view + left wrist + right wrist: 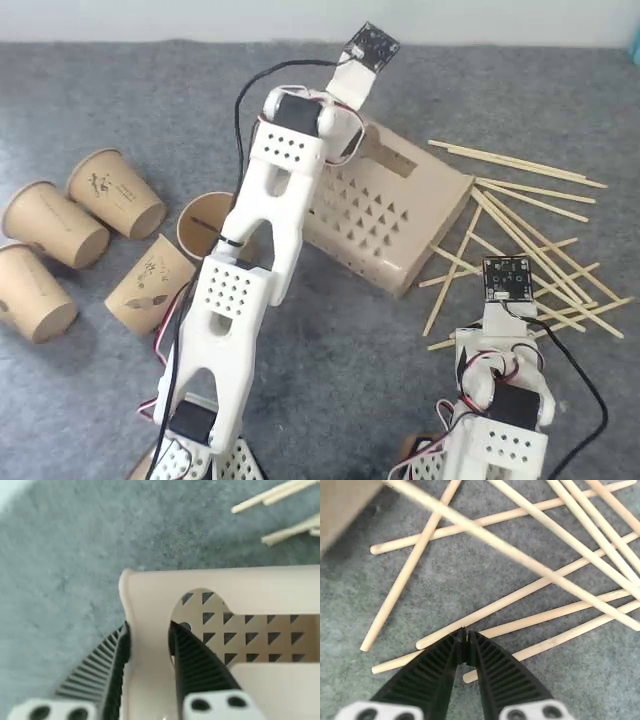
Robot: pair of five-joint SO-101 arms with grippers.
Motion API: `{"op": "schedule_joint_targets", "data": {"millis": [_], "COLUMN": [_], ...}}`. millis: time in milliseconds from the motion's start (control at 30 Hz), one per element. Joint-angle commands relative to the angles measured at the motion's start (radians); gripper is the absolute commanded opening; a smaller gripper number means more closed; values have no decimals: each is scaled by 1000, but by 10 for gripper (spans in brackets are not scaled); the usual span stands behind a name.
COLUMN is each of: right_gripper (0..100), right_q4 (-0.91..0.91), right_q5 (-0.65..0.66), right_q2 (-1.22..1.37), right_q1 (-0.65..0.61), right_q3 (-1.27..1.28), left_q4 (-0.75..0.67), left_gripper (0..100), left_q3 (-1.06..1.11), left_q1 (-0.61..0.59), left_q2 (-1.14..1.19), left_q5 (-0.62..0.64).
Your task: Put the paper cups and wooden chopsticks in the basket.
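Grasps, seemingly, eleven-o'clock corner of beige perforated plastic basket (250, 587) with left claw (148, 627); right claw (466, 637) clenched empty; could tip it if lifted.

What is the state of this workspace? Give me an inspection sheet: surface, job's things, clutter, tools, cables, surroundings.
Surface: grey carpet, with nothing spilled on it.
Job's things: the basket sits tipped in the middle. Five paper cups are on the carpet to one side of it, and the wooden chopsticks lie scattered on the other side, all outside it.
Clutter: nothing seen.
Tools: the left tool is clamped on the basket's wall beside the handle cutout. The right tool is shut, low over the chopsticks.
Cables: a black cable loops near the basket's far end.
Surroundings: a pale strip runs along the carpet's far edge.
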Motion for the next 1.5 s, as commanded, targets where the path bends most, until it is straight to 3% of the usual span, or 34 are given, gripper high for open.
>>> {"op": "schedule_joint_targets", "data": {"millis": [0,267,533,767,1067,1233,1367,1467], "right_gripper": [7,7,7,7,7,7,7,7], "right_q4": [12,12,12,10,10,8,8,7], "right_q5": [15,15,15,15,15,15,15,15], "right_q2": [4,4,4,4,4,4,4,4], "right_q1": [7,7,7,7,7,7,7,7], "right_q3": [-34,-35,-35,-35,-35,-35,-35,-34], "left_q4": [104,147,74,17,23,160,160,160], "left_gripper": [11,11,10,9,9,9,9,9], "left_q3": [-196,-271,-269,-271,-271,-269,-268,-254], "left_q1": [-5,-46,-61,-72,-78,-55,-143,-226], "left_q2": [-34,-100,-250,-374,-540,-684,-784,-844], "left_q5": [-130,-440,-460,-285,-330,-278,-89,-69]}}
